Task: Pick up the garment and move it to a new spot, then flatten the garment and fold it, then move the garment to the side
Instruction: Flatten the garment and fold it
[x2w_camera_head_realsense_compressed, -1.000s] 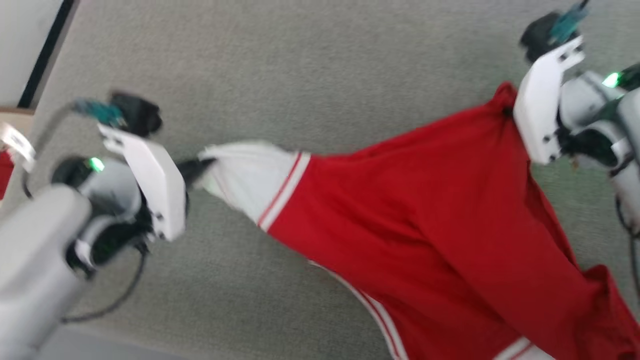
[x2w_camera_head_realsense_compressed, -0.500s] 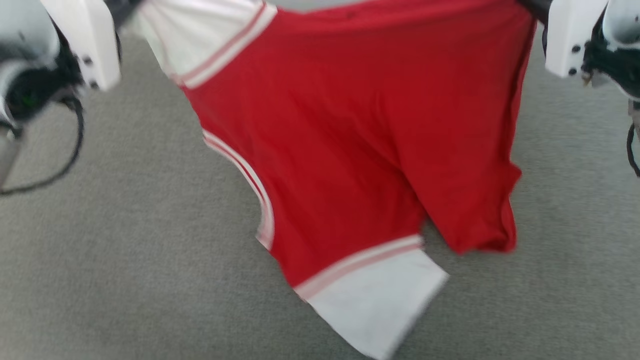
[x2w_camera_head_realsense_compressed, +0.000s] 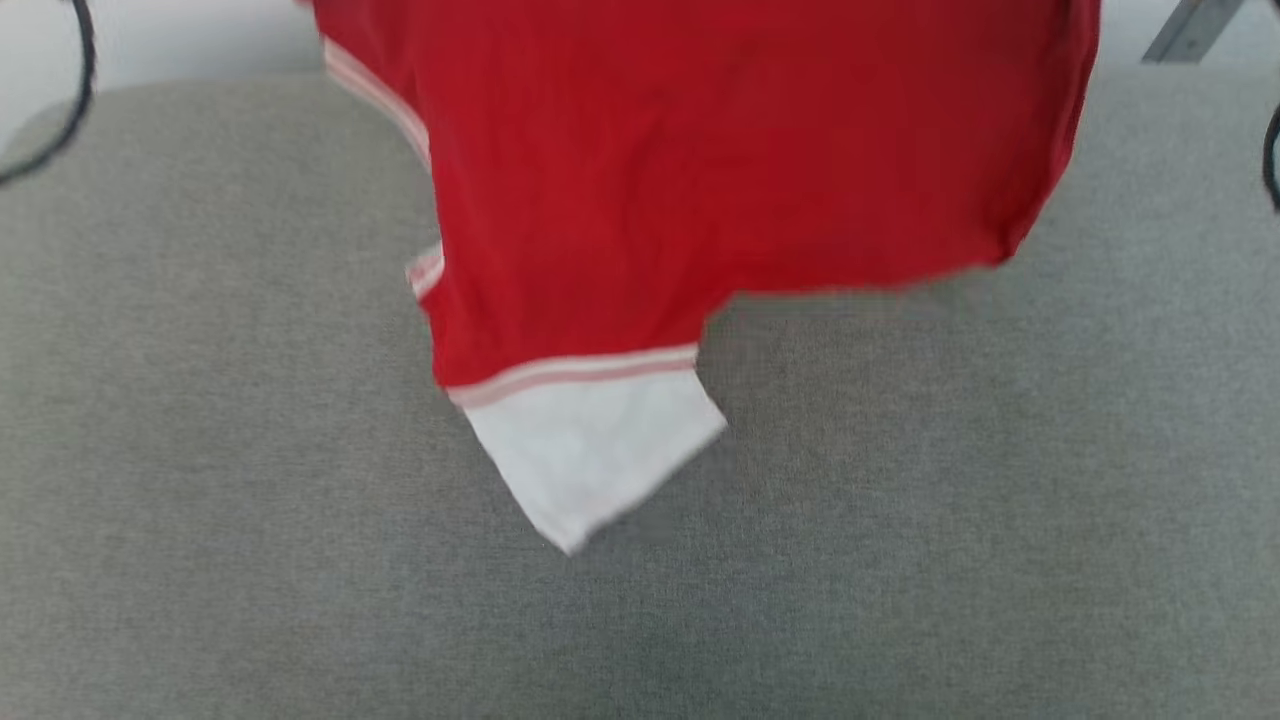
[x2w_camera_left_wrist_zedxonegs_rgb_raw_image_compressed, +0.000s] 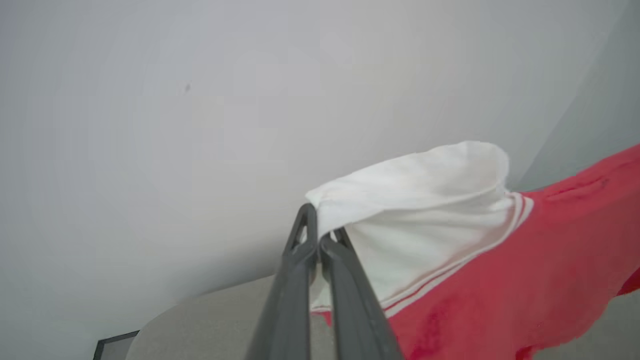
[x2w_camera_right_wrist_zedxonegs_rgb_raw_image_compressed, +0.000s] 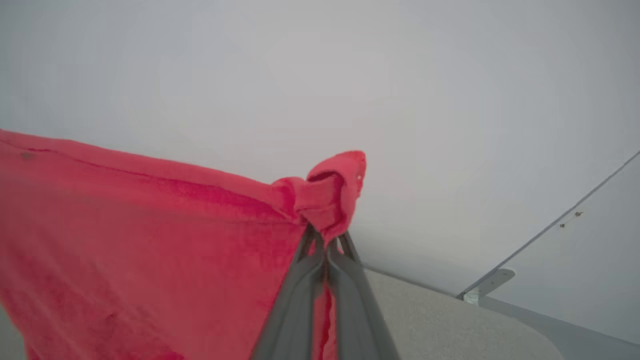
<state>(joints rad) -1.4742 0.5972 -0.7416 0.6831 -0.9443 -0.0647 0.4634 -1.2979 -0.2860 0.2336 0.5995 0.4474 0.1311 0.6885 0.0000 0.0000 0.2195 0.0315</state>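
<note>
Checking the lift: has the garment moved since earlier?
Yes, away from the robot: despite camera shift, the garment now overlaps the grey surface's far edge, earlier well short of it.

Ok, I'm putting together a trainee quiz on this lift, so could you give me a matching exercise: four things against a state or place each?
Things:
1 left gripper
2 right gripper
3 free white sleeve
4 grey surface

States:
A shut on a red corner of the garment
B spread beneath the garment
C shut on the other sleeve
D hanging down loose

Pairs: 1-C, 2-A, 3-D, 4-B
</note>
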